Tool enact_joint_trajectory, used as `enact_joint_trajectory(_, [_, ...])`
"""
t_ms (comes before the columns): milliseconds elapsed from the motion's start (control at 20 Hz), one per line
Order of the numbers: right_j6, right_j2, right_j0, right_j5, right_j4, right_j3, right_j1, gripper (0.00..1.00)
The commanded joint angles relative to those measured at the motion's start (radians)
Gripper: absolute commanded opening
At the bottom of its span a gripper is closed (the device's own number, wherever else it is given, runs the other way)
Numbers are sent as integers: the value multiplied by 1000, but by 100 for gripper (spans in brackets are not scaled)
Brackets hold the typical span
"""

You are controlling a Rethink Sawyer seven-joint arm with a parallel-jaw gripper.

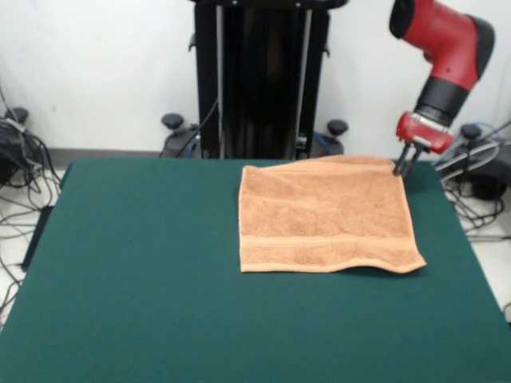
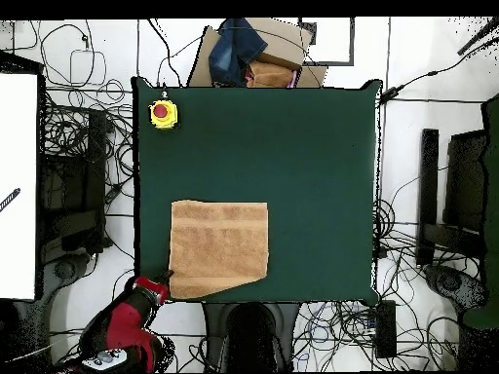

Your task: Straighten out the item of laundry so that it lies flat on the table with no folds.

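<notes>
The light orange-tan towel lies spread on the dark green table, right of centre and towards the far side. A woven band runs near its front edge. My gripper is down at the towel's far right corner and looks shut on that corner. In the overhead view the towel lies at the lower left of the table. The gripper is at its lower left corner. The towel's edge nearest the robot runs slanted, and the front right corner lifts slightly.
A yellow box with a red button sits on a table corner far from the robot. A cardboard box with blue cloth lies beyond that table edge. The black pedestal stands behind the table. Cables lie on the floor around it.
</notes>
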Motion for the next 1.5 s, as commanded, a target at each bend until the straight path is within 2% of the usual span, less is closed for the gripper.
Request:
enact_joint_trajectory(50, [196, 104, 0, 41, 67, -140, 17, 0])
enact_joint_trajectory(400, [187, 88, -4, 39, 43, -127, 36, 0])
enact_joint_trajectory(500, [166, 87, -1, 44, 66, -130, 38, 0])
enact_joint_trajectory(650, [92, 97, 24, 50, 177, -129, 40, 0])
enact_joint_trajectory(950, [-12, 129, 48, 21, 311, -166, 77, 0])
enact_joint_trajectory(1050, [29, 160, 40, 19, 348, -172, 77, 0])
enact_joint_trajectory(1100, [-31, 153, 55, -8, 373, -190, 85, 100])
enact_joint_trajectory(1300, [-42, 172, 51, -29, 419, -198, 85, 100])
enact_joint_trajectory(1500, [-36, 161, 43, -9, 401, -210, 91, 100])
